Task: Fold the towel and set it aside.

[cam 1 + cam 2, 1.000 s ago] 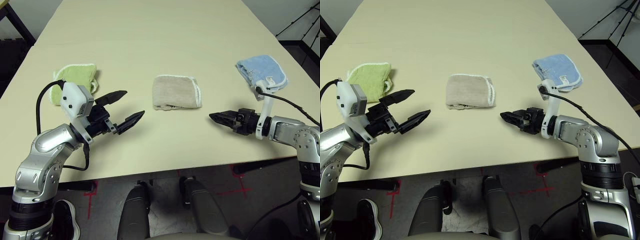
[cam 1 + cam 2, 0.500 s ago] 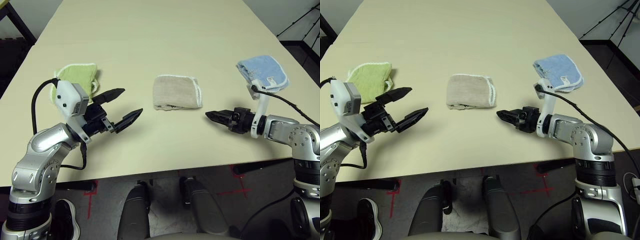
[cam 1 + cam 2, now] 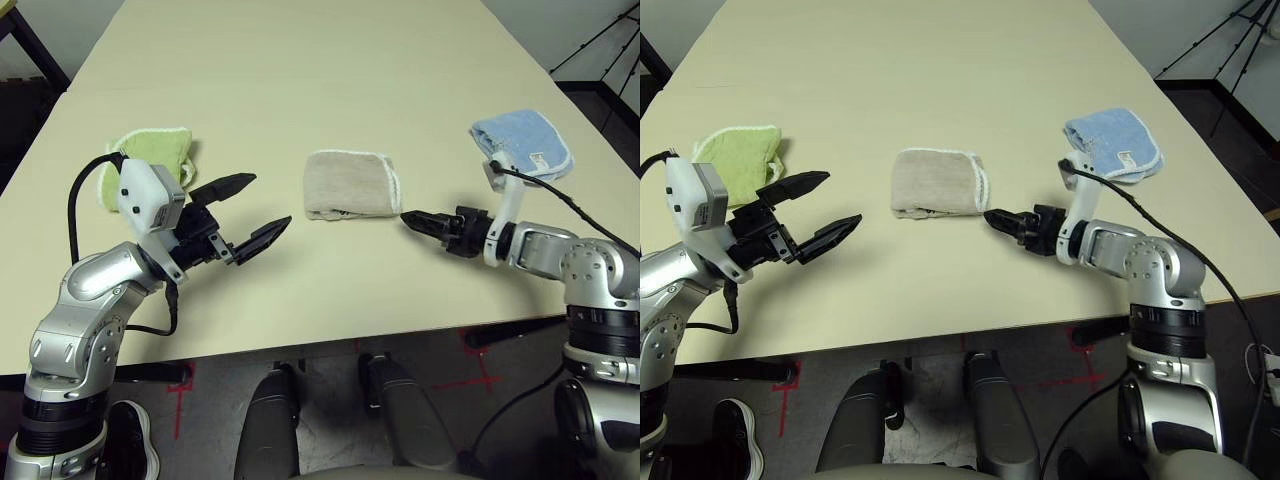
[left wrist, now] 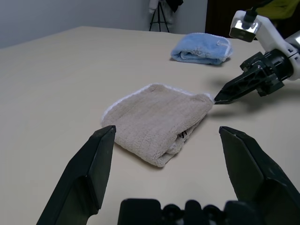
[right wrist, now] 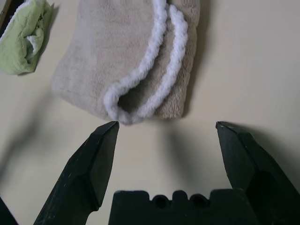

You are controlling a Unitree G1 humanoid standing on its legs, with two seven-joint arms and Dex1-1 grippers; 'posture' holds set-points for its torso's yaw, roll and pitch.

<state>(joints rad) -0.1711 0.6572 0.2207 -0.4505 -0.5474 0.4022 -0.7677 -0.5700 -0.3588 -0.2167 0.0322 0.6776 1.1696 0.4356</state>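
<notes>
At the middle of the table (image 3: 330,60) the beige towel (image 3: 350,184) lies already folded into a small packet, its white-stitched edges doubled toward the right. The right gripper (image 3: 415,219) has crept in from the towel's 4 o'clock over the last second and now sits low with its tip just beside the towel's near right corner, fingers spread wide and holding nothing; its wrist camera looks straight onto the curled white edging framed between them. The left gripper (image 3: 248,209) has not shifted: it hovers off the towel's 8 o'clock, well apart from it, equally splayed and empty. A lime-green towel (image 3: 150,158) lies off at the 9 o'clock side and a light-blue towel (image 3: 522,146) at 2 o'clock, both untouched. With the folding apparently done, the approach reads as the start of the pick-up for setting the towel aside; the grasp itself has not yet begun, and the loose doubled layers could slip apart if only the top edge is pinched.
</notes>
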